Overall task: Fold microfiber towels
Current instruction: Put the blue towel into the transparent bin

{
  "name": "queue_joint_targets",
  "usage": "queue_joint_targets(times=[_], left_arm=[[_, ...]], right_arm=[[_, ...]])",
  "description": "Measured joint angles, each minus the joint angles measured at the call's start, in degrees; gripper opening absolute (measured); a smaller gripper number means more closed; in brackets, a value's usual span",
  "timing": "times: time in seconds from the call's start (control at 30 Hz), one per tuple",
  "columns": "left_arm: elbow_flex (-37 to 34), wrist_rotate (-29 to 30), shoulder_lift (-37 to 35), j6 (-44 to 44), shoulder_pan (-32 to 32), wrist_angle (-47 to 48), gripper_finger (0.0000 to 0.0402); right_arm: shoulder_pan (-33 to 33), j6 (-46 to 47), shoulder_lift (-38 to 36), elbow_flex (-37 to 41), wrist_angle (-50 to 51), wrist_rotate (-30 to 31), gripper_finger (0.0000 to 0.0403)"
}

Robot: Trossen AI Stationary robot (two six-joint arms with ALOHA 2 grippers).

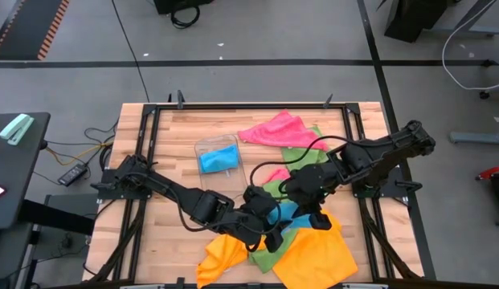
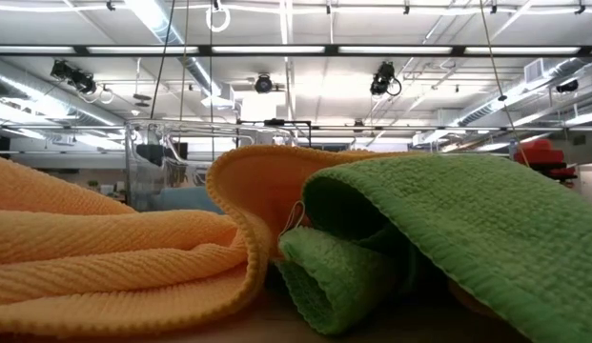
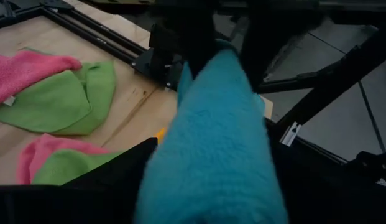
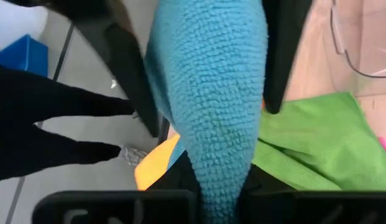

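Note:
A sky-blue microfiber towel (image 1: 290, 212) (image 4: 211, 93) is stretched between my two grippers above the table's near middle. My right gripper (image 4: 217, 193) (image 1: 312, 215) is shut on one end of it. My left gripper (image 1: 269, 234) is open, and its two dark fingers (image 4: 133, 68) stand on either side of the towel's other end. Orange towels (image 1: 313, 253) (image 2: 114, 248) and a green towel (image 2: 448, 229) lie crumpled below on the near part of the table. My right gripper pinches one bunched end of the blue towel (image 4: 219, 171) between its two fingers, slanting down from the table's right. The towel runs away from the fingers as a thick roll toward the left gripper, lifted clear. Whether my left gripper's fingers touch the towel, I cannot tell.
A clear plastic tray (image 1: 202, 146) holding a blue cloth stands at the table's middle. Pink (image 1: 273, 128) and green (image 1: 301, 152) towels lie at the far right, another pink one (image 1: 273, 174) beside the right arm. Dark frame rails (image 1: 233, 105) border the table.

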State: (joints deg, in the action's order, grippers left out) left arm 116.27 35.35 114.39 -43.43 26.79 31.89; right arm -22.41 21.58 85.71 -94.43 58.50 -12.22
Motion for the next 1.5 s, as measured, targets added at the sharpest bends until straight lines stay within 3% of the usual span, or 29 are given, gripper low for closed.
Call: queue_joint_targets(times=[0.2, 0.37, 0.93, 1.1, 1.3, 1.5], left_arm=[[0.00, 0.00, 0.00, -2.60, -0.29, -0.30, 0.0284], [0.00, 0.00, 0.00, -2.67, -0.28, -0.32, 0.0254], [0.00, -0.91, 0.02, -2.45, -0.59, -1.44, 0.0073], [0.00, -1.85, 0.02, -2.41, -0.63, -1.29, 0.0023], [-0.01, -1.55, 0.02, -6.23, -0.63, 2.78, 0.0021], [-3.87, -0.66, 0.04, -15.58, -0.64, 4.56, 0.0021]], right_arm=[[0.00, 0.75, 0.02, 0.00, 0.01, -0.04, 0.0036], [-0.02, 0.75, 0.02, 0.00, 0.02, -2.08, 0.0036], [0.00, 0.30, 0.07, 0.00, 0.07, -2.30, 0.0042], [0.01, -1.20, 0.07, 0.00, 0.20, -2.89, 0.0095], [0.02, -2.81, 0.07, 0.00, 1.97, -2.90, 0.0173], [1.36, -4.48, 0.07, 0.00, 9.27, -0.79, 0.0207]])
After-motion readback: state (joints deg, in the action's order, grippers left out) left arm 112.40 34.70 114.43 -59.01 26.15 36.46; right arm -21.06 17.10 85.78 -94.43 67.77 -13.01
